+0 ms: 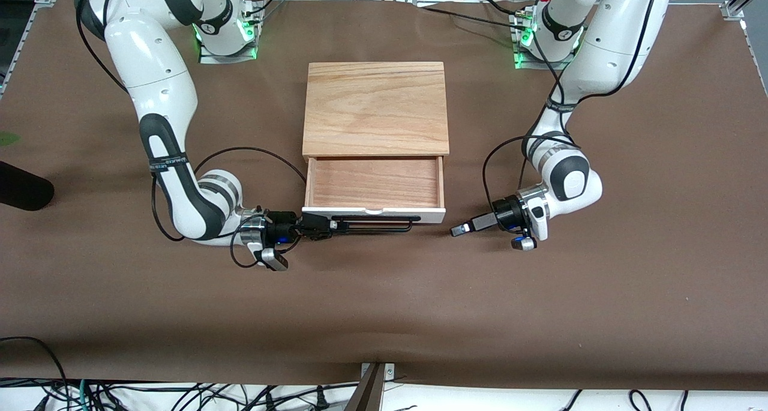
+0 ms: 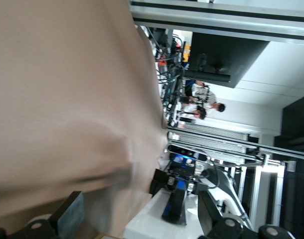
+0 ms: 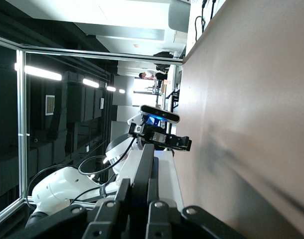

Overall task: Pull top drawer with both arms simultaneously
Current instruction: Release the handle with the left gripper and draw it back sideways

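Observation:
The top drawer (image 1: 375, 183) stands pulled out of the light-wood cabinet (image 1: 376, 108), its reddish-brown inside showing. Its long black wire handle (image 1: 372, 222) runs along the white front panel (image 1: 384, 214). My right gripper (image 1: 327, 225) is shut on the handle at the right arm's end; in the right wrist view its fingers (image 3: 123, 191) clamp the black bar (image 3: 144, 164). My left gripper (image 1: 459, 230) is open and empty, well above the table just off the drawer's corner at the left arm's end, clear of the handle. In the left wrist view the white panel (image 2: 152, 219) shows between its spread fingers (image 2: 70, 214).
The brown table cover (image 1: 384, 315) spreads all round the cabinet. A black object (image 1: 24, 186) lies at the table edge past the right arm. Cables hang along the table's near edge (image 1: 180, 393).

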Controlling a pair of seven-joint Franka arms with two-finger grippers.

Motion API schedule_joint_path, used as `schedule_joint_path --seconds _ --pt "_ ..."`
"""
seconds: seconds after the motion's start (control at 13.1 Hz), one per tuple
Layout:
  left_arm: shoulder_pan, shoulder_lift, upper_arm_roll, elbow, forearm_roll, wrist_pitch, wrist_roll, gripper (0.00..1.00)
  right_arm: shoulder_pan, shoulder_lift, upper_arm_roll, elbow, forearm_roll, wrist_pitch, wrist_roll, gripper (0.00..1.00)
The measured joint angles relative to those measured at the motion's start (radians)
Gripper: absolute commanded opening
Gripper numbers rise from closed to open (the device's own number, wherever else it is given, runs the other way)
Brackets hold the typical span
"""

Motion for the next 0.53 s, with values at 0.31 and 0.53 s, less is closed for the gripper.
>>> schedule_joint_path --seconds 0.31,0.53 --pt "0.015 -0.092 -0.002 -0.035 0.129 0.083 -0.016 1.00 0.003 -0.004 -0.003 -0.006 0.001 0.000 -0.005 0.00" --pt "0.027 -0.147 -0.003 -0.037 0.291 0.100 -0.133 1.00 0.004 -0.007 -0.005 -0.009 0.000 0.000 -0.007 0.00"
